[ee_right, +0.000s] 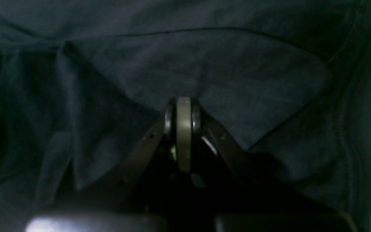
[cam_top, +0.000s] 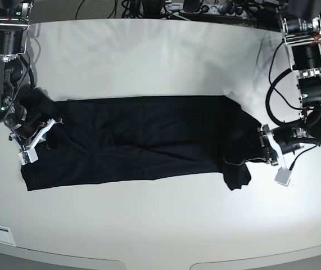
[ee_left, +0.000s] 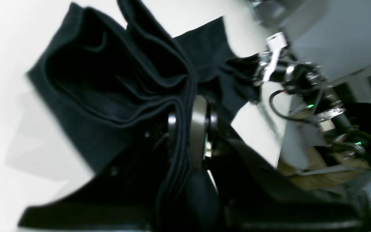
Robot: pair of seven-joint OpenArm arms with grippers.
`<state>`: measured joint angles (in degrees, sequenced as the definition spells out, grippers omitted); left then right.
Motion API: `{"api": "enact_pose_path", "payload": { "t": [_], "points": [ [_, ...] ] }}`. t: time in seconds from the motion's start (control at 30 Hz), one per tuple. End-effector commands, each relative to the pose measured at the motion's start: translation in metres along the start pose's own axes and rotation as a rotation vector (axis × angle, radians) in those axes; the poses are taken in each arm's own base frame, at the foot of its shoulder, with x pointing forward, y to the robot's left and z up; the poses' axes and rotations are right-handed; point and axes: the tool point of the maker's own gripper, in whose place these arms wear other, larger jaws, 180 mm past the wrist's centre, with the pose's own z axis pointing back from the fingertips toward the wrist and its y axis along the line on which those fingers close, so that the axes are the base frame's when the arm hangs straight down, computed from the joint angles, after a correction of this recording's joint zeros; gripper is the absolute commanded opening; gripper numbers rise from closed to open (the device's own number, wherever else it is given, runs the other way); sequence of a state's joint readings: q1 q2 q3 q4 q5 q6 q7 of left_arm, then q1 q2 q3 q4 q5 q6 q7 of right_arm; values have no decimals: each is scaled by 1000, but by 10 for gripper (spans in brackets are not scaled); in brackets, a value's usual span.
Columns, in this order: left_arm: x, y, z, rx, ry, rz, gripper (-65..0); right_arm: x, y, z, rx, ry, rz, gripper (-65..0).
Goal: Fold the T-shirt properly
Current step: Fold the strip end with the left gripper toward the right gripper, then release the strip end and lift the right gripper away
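Note:
The black T-shirt lies as a long band across the white table, with a bunched part hanging at its right end. My left gripper is at that right end, shut on the shirt's edge. In the left wrist view several hemmed layers of the T-shirt run between its fingers, and the left gripper is closed on them. My right gripper is at the band's left end. In the right wrist view the right gripper is closed, with the T-shirt pulled in folds to its tip.
Cables run along the table's far edge. White brackets are fixed to the left gripper and the right gripper. The table's curved front edge is near. The right arm shows far off in the left wrist view.

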<state>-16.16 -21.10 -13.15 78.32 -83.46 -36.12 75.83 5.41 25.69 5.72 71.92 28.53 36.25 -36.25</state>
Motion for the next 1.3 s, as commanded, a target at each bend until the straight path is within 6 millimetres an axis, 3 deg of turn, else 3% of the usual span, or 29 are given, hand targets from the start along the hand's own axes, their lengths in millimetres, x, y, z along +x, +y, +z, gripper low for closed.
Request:
{"api": "enact_pose_path", "payload": {
  "t": [0.0, 0.2, 0.37, 0.6, 0.73, 0.8, 1.07, 1.1, 1.13, 1.2, 1.27],
  "points": [
    [21, -11, -2, -37, -63, -52, -650, -18, -7, 3, -21, 99, 23, -650],
    [24, -36, -36, -155, -164, -42, -650, -17, -4, 3, -5, 99, 33, -650],
    [15, -46, -60, -179, -152, -26, -650, -21, -4, 4, -6, 113, 34, -650],
    [10, -57, -78, -211, -150, -13, -650, -20, -4, 4, -4, 114, 34, -650],
    [6, -67, -86, -254, -129, -14, -313, -19, 1, 4, 21, 108, 41, -650],
    [3, -70, -90, -260, -111, -19, -273, -20, 2, 4, 29, 115, 32, -638],
    [2, -69, -91, -254, -109, -21, -280, -16, 7, 4, 54, 100, 6, -631],
    [5, -69, -90, -252, -120, -20, -315, -16, 6, 4, 54, 100, 7, -631],
    [8, -67, -88, -247, -139, -18, -390, -16, 6, 4, 54, 99, 8, -631],
    [12, -56, -83, -194, -160, -24, -636, -16, 6, 4, 53, 100, 8, -631],
    [8, -35, -81, -88, -137, -51, -650, -15, 6, 4, 53, 98, 8, -631]
  ]
}}
